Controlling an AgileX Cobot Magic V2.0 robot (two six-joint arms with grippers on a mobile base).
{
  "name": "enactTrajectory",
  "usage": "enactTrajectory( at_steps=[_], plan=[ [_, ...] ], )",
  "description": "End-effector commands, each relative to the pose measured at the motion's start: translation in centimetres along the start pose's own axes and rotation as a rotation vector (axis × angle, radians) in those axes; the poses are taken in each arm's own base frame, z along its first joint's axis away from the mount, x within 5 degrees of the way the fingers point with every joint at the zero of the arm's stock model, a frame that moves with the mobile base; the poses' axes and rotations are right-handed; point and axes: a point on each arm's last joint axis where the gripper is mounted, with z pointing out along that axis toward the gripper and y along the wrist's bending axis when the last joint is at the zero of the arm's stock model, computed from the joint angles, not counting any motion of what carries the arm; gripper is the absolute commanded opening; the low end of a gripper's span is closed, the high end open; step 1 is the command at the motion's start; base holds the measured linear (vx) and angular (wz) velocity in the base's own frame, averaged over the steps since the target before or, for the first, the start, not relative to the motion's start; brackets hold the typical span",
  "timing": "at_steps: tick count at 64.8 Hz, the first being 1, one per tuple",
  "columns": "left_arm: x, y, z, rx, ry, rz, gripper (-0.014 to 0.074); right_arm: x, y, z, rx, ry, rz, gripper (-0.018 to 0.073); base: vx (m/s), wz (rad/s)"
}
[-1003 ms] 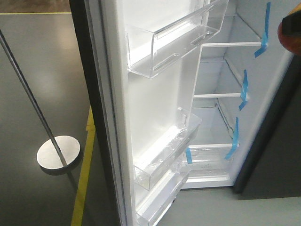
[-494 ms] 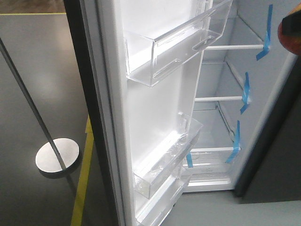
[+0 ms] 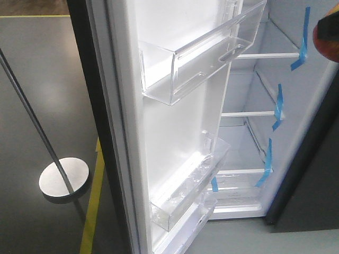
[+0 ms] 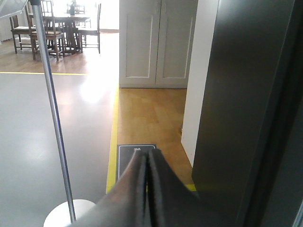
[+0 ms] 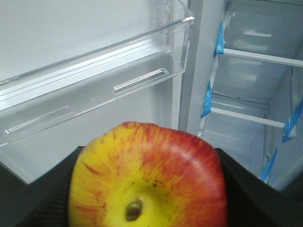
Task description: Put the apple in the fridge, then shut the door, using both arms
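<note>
1. My right jaws are clamped on the apple, with a dark pad at each side of it.
2. The apple hangs in the air before the open fridge, close to the upper clear bin of the door, not yet on any shelf.
3. My left jaws are pressed together on nothing, out by the door's dark outer face, near a metal pole.

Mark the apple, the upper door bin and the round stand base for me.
apple (image 5: 147, 175), right wrist view, centre of its yellow-red skin.
upper door bin (image 3: 201, 63), front view, its clear front wall.
round stand base (image 3: 63, 177), front view, middle of the disc.
</note>
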Motion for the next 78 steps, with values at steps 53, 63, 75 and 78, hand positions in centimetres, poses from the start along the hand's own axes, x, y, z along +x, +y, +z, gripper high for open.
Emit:
enactTrajectory(
  at_steps=[53,63,75,78],
  plan=[
    [-1.31,-0.24,-0.27,0.023,-0.105,-0.009,-0.0006,-1.13,0.31,-1.27,0.013,-0.109,-0.010,0.0025,0.02,0.00],
    [-1.31,-0.24,-0.27,0.023,-0.105,-0.009,-0.0006,-1.13,0.31,-1.27,0.013,-0.109,-0.010,0.0025,0.00,0.00],
    [-1.31,-0.24,-0.27,0.023,-0.105,-0.009,-0.0006,-1.13,0.31,-1.27,0.013,-0.109,-0.010,0.0025,0.00,0.00],
    [-1.31,-0.24,-0.27,0.023,-0.105,-0.009,-0.0006,-1.13,0.31,-1.27,0.013,-0.109,-0.010,0.0025,0.00,0.00]
  ],
)
